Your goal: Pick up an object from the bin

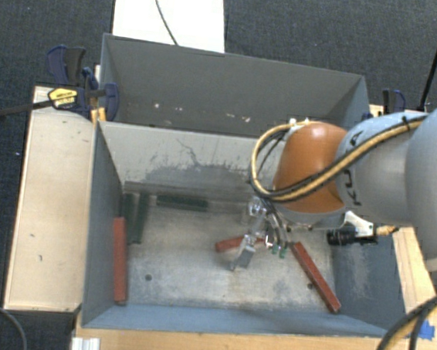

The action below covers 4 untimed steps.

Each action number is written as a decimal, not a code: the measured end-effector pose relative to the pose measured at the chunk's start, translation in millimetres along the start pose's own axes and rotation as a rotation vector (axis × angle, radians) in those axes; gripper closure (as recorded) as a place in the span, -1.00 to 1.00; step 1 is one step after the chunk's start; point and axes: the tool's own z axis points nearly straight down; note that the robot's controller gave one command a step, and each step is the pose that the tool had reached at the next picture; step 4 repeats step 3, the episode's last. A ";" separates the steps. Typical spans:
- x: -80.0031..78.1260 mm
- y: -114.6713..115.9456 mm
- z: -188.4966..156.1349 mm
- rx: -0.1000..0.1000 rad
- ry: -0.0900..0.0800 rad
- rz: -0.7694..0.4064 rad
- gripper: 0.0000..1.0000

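Observation:
My gripper (242, 257) hangs low over the middle of the bin floor, under the orange cover. Its grey fingertip sits right beside a small red block (228, 245), which pokes out to its left; whether the block is between the fingers I cannot make out. Just right of the gripper, a long red stick (315, 277) lies slanting toward the bin's right front corner.
Along the left wall lies another long red stick (119, 259), with a dark green bar (138, 218) behind it. A second dark green bar (181, 202) rests against the back wall. The arm comes in from the right and covers the bin's right back part.

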 end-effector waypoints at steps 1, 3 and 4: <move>0.6 3.0 -0.9 -0.002 -0.001 0.002 1.00; 19.6 -47.9 -173.8 0.000 0.000 -0.095 1.00; 19.6 -47.9 -173.8 0.000 0.000 -0.095 1.00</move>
